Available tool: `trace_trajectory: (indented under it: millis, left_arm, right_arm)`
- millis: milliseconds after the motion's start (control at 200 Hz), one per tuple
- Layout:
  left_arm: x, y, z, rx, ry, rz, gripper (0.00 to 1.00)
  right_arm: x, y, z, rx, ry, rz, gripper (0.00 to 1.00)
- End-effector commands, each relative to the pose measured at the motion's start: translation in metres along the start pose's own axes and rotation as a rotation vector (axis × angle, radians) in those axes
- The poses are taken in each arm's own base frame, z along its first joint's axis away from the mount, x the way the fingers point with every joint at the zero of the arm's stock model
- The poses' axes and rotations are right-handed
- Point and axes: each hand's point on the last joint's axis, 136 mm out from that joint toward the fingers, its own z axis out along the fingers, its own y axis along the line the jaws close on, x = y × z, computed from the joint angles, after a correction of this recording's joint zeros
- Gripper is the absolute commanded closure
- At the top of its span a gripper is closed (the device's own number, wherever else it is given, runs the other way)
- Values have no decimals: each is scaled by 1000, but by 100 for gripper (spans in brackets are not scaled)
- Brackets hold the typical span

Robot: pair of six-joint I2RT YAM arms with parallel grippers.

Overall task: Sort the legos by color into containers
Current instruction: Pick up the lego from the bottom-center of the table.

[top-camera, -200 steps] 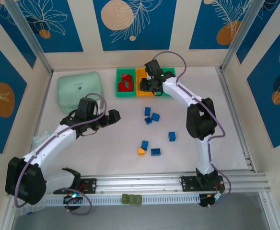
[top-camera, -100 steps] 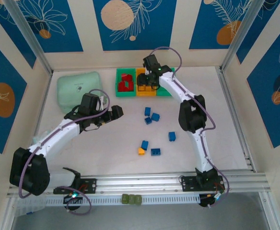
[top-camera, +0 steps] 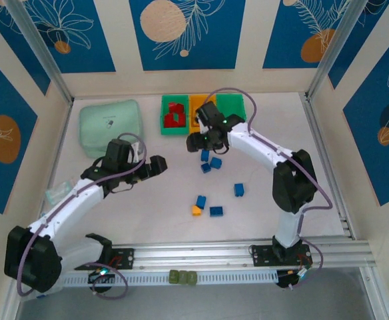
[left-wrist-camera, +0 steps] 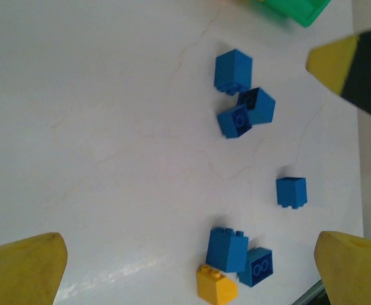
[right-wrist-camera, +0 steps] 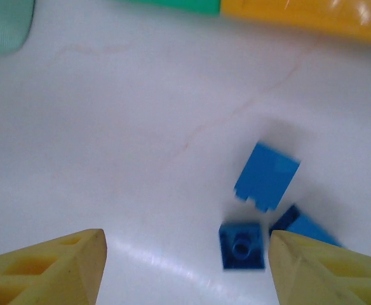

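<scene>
Three joined containers stand at the back: a green bin (top-camera: 174, 115) holding red legos, an orange bin (top-camera: 196, 109) and a second green bin (top-camera: 230, 106). Loose blue legos (top-camera: 210, 162) lie mid-table, with more blue ones (top-camera: 208, 206) and a yellow lego (top-camera: 196, 211) nearer the front. My right gripper (top-camera: 198, 140) hovers open and empty just left of the blue cluster (right-wrist-camera: 241, 244). My left gripper (top-camera: 156, 165) is open and empty, left of the bricks. Its wrist view looks down on the yellow lego (left-wrist-camera: 215, 285) and the blue legos (left-wrist-camera: 227, 249).
A pale mint lidded box (top-camera: 110, 127) sits at the back left, behind the left arm. A lone blue brick (top-camera: 238, 189) lies right of centre. Side walls and a metal rail (top-camera: 248, 253) along the front edge bound the table.
The right gripper drew back from over the orange bin straight toward me to the blue cluster, opening as it went. The left arm shifted slightly.
</scene>
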Motion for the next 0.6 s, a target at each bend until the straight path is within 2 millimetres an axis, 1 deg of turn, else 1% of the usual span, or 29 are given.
trace_trajectory:
  millis: [0,100,180,275,330,480,595]
  left_arm:
    - [22,11,-4,-16,52,-8,1]
    - [32,19,-9,-36,56,-18,1]
    - [39,23,-13,-39,54,-29,1]
    - [47,33,-17,-59,42,-50,1]
    - [51,39,-17,-72,32,-68,1]
    - [58,48,-22,-100,25,-96,1]
    - [61,55,-24,-124,14,-110,1]
  right_arm:
    - [43,16,-11,-16,78,-26,30]
    - [80,23,-9,8,157,-55,29]
    - [105,27,-8,23,201,-64,28]
    - [133,35,-5,37,245,-80,27]
    - [148,41,-4,41,274,-76,27]
    - [182,50,-1,79,330,-79,26]
    - [202,48,4,111,366,-69,25]
